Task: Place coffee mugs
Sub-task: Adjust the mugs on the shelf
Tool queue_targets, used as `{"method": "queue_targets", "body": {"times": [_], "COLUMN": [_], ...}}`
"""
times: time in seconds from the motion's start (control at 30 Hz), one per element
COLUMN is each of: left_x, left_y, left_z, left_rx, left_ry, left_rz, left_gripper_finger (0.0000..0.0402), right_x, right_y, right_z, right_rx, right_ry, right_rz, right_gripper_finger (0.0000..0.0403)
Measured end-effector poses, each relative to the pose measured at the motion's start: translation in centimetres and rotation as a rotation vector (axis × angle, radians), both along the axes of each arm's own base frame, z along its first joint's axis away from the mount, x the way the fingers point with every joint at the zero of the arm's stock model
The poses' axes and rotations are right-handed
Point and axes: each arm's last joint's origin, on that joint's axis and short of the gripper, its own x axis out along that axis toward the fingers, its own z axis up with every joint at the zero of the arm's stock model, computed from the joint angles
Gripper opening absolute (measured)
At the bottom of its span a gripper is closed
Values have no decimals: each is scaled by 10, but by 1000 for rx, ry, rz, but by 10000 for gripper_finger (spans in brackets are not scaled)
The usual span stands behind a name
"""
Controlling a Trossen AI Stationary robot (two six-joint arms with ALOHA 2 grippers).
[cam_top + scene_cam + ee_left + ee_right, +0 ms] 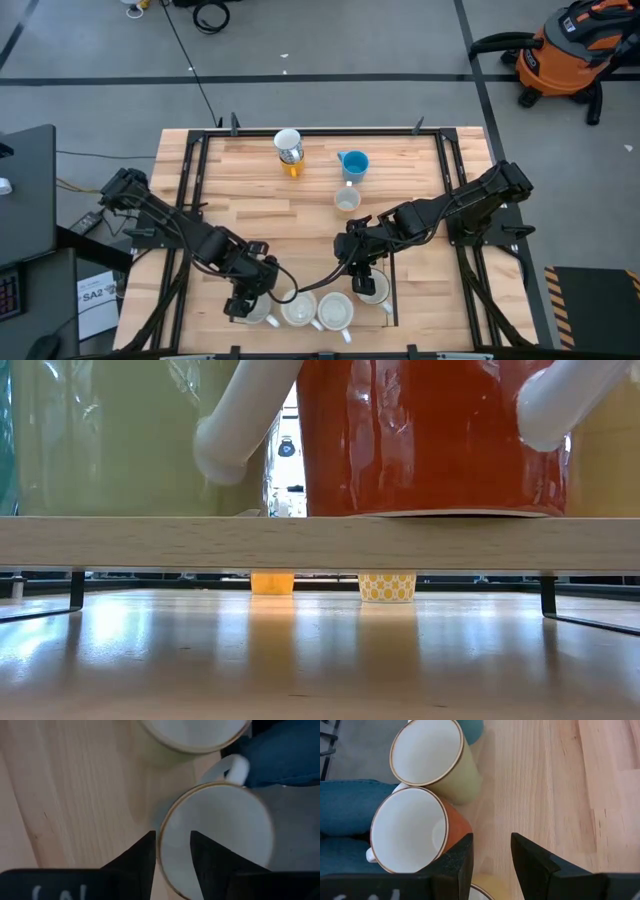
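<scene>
Coffee mugs (298,310): four are lined up along the bottom edge of the table (420,170) in the high view, w/ four more left in the upper middle: two stacked upright (288,147), the blue one (354,163) and a small white one (347,200).

At lower left, the left gripper (243,300) is moving above the leftmost cream mug (220,840). Its fingers hang above the rim w/ a narrow gap and nothing looks pinched. Imo they should be kept clear of the rim here so the mug isn't tipped into its neighbour.

Right of centre, the right gripper (492,840) is held spread over bare wood beside the red-brown mug (455,827), nothing gripped. It should be kept clear till the left arm is out.
</scene>
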Motion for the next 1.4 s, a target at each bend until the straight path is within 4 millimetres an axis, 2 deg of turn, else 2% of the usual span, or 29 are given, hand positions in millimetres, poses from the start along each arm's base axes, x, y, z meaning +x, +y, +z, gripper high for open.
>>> {"method": "queue_targets", "body": {"times": [0.23,0.4,0.6,0.97,1.4], "left_x": [13,25,38,58,60], "left_y": [2,4,8,-2,-7], "left_z": [29,36,28,-5,-11], "left_rx": [-58,-68,-23,38,29], "left_ry": [-141,-280,-305,-235,-217], "left_rz": [37,116,215,215,197], "left_gripper_finger": [128,128,128,128,128], "right_x": [0,0,-1,-4,-6], "right_y": [0,0,0,6,9], "right_z": [0,0,-1,-2,-2], "right_rx": [0,0,15,36,35], "right_ry": [0,0,14,41,43], "right_rz": [0,0,11,52,61], "right_gripper_finger": [137,137,137,137,137]}}
